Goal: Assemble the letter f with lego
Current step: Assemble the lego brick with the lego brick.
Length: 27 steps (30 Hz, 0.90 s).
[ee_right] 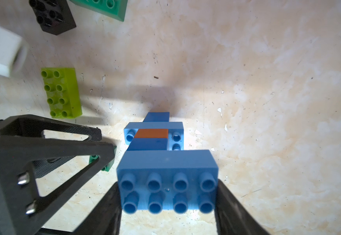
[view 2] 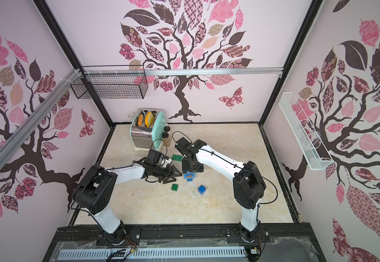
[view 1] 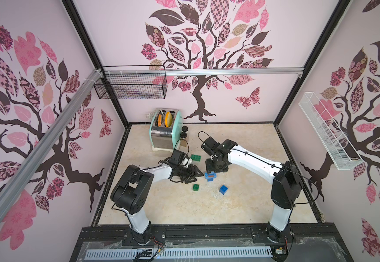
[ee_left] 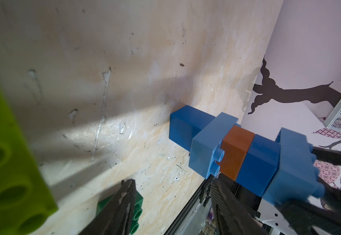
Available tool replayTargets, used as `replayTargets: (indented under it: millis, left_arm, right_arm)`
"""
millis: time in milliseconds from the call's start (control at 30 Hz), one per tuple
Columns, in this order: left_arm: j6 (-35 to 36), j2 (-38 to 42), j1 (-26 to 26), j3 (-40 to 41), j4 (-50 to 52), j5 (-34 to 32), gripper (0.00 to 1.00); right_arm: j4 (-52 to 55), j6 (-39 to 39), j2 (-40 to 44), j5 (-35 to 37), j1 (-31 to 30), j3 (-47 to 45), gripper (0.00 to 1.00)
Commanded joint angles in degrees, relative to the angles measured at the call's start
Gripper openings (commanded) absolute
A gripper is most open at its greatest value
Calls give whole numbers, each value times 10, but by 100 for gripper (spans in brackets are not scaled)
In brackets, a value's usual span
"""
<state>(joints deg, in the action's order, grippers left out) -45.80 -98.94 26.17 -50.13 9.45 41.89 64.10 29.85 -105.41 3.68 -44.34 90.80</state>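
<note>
Blue-orange lego stack (ee_right: pixel 151 143) upright, lime brick (ee_right: pixel 61 92), black brick (ee_right: pixel 51 15) nearby

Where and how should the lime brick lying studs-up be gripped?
Probably take the lime brick across its two long side walls, mid-length, descending from straight above. It lies flat, studs up, so those smooth parallel walls stand exposed and span its narrow width.

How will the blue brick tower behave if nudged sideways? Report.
Probably tips easily: the tower stands on one narrow blue base brick, with wider light-blue bricks above. Likely stiff and light: hard plastic, studs pressed together.
</note>
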Motion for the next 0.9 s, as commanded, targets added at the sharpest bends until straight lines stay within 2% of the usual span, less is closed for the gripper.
replayTargets:
  millis: [0, 500, 867]
  left_arm:
    - [21, 19, -2, -10, 19, -8, 62]
    - [79, 55, -4, -33, 132, -59, 62]
    - [104, 89, -12, -26, 186, -86, 63]
  right_arm:
    - [47, -11, -51, 2, -2, -24, 61]
    - [52, -8, -72, 36, -12, -29, 60]
    - [33, -4, -90, 25, -16, -40, 61]
